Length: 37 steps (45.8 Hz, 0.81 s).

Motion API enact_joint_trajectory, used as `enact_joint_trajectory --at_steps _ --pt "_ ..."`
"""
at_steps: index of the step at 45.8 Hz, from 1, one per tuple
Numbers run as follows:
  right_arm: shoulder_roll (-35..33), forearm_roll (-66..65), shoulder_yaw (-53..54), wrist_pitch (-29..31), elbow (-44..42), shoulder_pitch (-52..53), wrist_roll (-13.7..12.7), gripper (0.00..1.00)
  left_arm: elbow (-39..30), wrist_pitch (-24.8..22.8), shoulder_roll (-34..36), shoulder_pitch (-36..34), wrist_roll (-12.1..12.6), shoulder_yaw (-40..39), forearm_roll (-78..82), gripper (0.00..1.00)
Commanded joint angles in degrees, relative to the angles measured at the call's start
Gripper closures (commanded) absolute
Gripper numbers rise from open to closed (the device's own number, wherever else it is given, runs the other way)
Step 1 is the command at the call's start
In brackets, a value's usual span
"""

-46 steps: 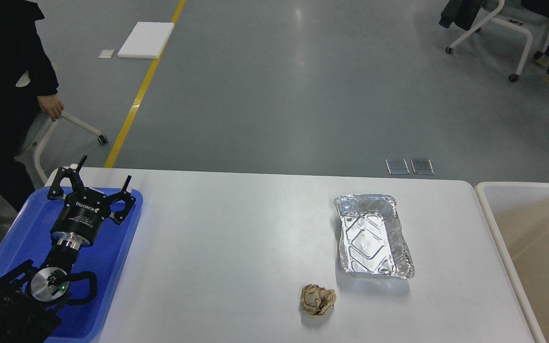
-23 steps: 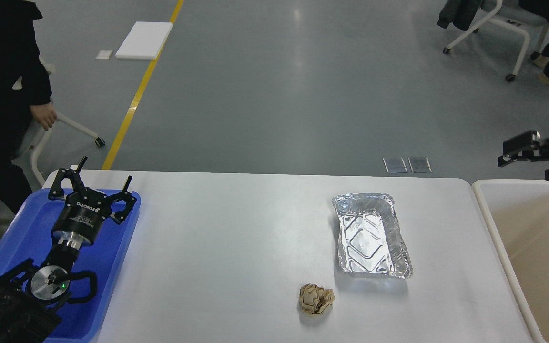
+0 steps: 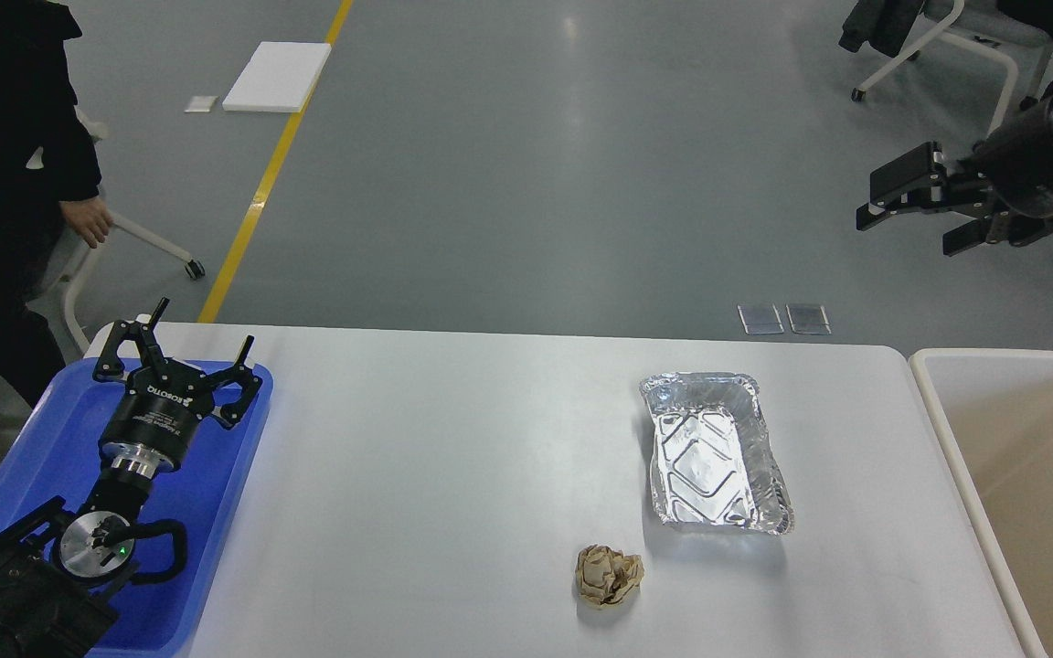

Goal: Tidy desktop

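The white desktop [image 3: 444, 475] fills the lower part of the head view. On it lie an empty aluminium foil tray [image 3: 717, 452] at the right of centre and a crumpled brown paper ball [image 3: 609, 576] in front of it. My left gripper [image 3: 200, 334] is open and empty, hovering over the far end of the blue tray [image 3: 225, 475] at the left. My right gripper [image 3: 906, 233] is open and empty, raised high at the far right, beyond the table's back edge, fingers pointing left.
A beige bin with a white rim [image 3: 938, 402] stands against the table's right end. A person in black [image 3: 5, 137] stands at the far left beside a chair base. Chairs and seated people are at the back right.
My right arm has come into view and risen from just above the bin's far corner to high at the right. The left arm, foil tray and paper ball have not moved.
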Motion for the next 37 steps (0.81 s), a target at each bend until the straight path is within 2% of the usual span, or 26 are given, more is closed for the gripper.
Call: enact_joint_trajectory --at_steps 1,9,21,37 --pt "0.18 2.3 -1.33 0.08 1.0 7.02 0.01 0.0 -0.01 0.0 -0.01 -0.03 -0.01 0.0 0.0 0.01" --pt "0.0 2.3 -1.95 0.08 2.4 8.52 0.01 0.0 -0.01 0.0 -0.01 -0.03 0.08 0.0 0.0 0.01" --pt "0.71 2.03 -5.99 0.08 14.27 10.72 0.01 0.0 -0.01 0.0 -0.01 0.05 -0.01 0.0 0.0 0.01" --pt "5.36 1.77 -5.38 0.08 18.58 9.67 0.01 0.0 -0.01 0.0 -0.01 0.05 -0.01 0.0 0.0 0.01"
